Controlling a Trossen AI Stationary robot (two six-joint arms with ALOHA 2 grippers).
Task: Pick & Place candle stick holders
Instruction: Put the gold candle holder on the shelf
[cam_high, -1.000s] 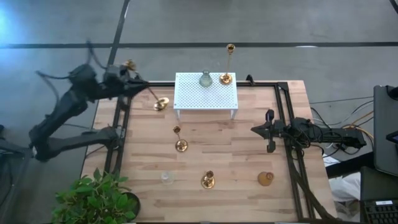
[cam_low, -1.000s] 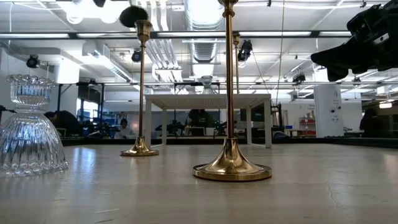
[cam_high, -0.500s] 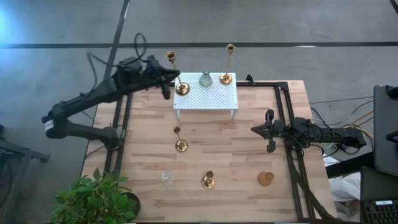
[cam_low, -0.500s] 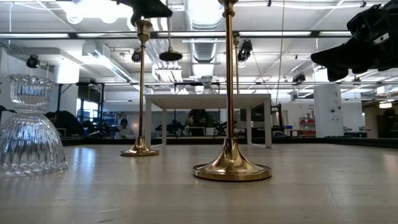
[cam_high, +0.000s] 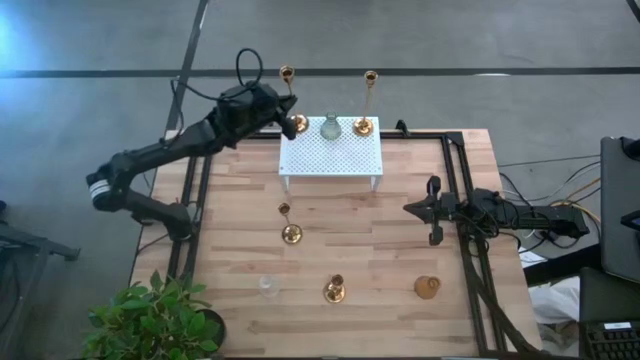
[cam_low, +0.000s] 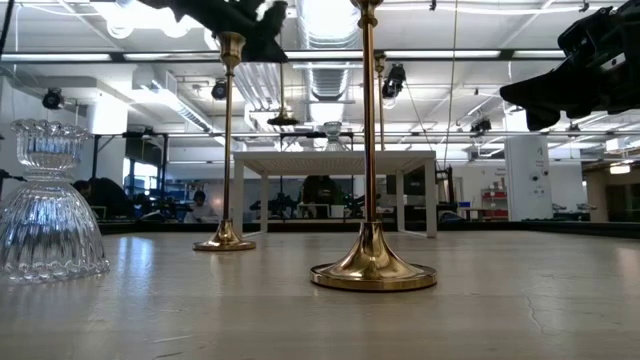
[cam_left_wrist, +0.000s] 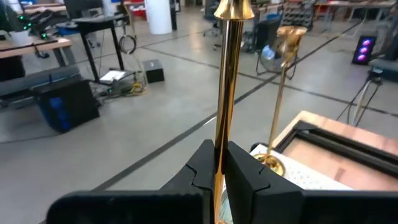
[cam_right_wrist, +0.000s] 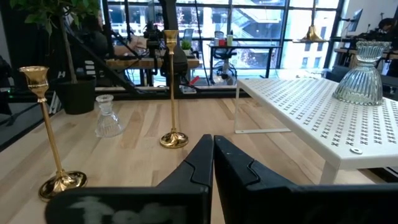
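The left claw (cam_high: 283, 118) is clamped tight on the thin stem of a tall brass holder (cam_high: 291, 100), as the left wrist view shows, with the stem (cam_left_wrist: 227, 93) running up between the fingers. Half a second ago this holder hung over the rack's left corner; now it hangs farther along, above the far left edge of the white rack (cam_high: 330, 150), just left of the clear glass holder (cam_high: 330, 127) and in line with the other tall brass holder (cam_high: 366, 104). A second ago the left claw was over the table's far left corner. The right claw (cam_high: 432, 210) has not moved: it hovers over the table's (cam_high: 400, 250) right side, fingers pressed together on nothing. The four holders on the near table are unchanged.
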